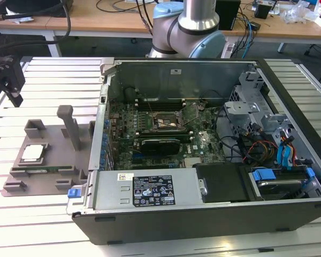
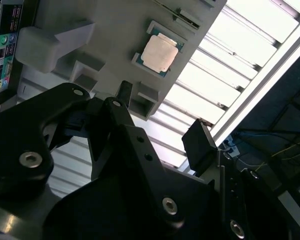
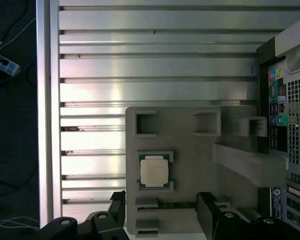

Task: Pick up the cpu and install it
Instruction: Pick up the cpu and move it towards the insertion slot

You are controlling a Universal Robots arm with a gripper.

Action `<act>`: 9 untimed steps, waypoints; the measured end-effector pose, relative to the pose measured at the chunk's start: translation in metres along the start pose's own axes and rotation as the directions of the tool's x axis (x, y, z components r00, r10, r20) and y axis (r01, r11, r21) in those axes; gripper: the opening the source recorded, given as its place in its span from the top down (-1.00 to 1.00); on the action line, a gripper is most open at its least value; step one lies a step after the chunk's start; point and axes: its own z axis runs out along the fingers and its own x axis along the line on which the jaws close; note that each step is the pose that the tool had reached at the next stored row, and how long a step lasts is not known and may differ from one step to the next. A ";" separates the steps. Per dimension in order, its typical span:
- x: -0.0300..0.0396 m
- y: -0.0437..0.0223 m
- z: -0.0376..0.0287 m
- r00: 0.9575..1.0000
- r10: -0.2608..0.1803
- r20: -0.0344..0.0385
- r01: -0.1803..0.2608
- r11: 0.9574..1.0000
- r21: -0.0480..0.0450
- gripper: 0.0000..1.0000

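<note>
Gripper: The black gripper (image 3: 162,199) hangs above the slatted table (image 3: 140,65), beside the open computer case (image 1: 203,209), and carries nothing.
Jaws: They stand part open with an empty gap. That spread looks set to clear the chip's edges before any pinch.
Cpu: The cpu (image 3: 154,171) lies flat, metal top up, just ahead of the gap between the jaws and roughly in line with it. It touches neither fingertip. In the second wrist view the cpu (image 2: 160,54) sits well beyond the two dark fingers (image 2: 199,145).
Holder tray: The grey holder tray (image 3: 190,150) keeps the chip in a shallow square recess. The recess holds it square and lifted off the slats, with its sides open to a grasp.
Socket: The motherboard socket (image 1: 168,122) sits inside the case, well apart from the jaws, and no chip can be made out in it.
Stage: Judging by the empty jaws and the seated chip, the pick-up has not been made. The wrist appears lined up over the tray for it.
</note>
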 end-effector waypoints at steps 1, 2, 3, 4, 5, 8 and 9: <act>0.0000 0.0000 0.0011 1.000 0.000 0.000 0.000 1.000 0.000 -0.36; 0.0001 0.0000 0.0027 1.000 0.000 0.000 0.000 1.000 0.000 -0.36; 0.0001 0.0000 0.0034 1.000 0.000 0.000 0.000 1.000 0.000 -0.36; 0.0000 0.0000 0.0043 1.000 0.000 0.000 0.000 1.000 0.000 -0.36; -0.0001 0.0000 0.0056 1.000 0.000 0.000 0.000 1.000 0.000 -0.36; -0.0022 0.0001 0.0105 1.000 -0.001 0.000 0.001 1.000 0.000 -0.36; -0.0027 0.0000 0.0119 1.000 -0.001 0.000 0.001 1.000 0.000 -0.36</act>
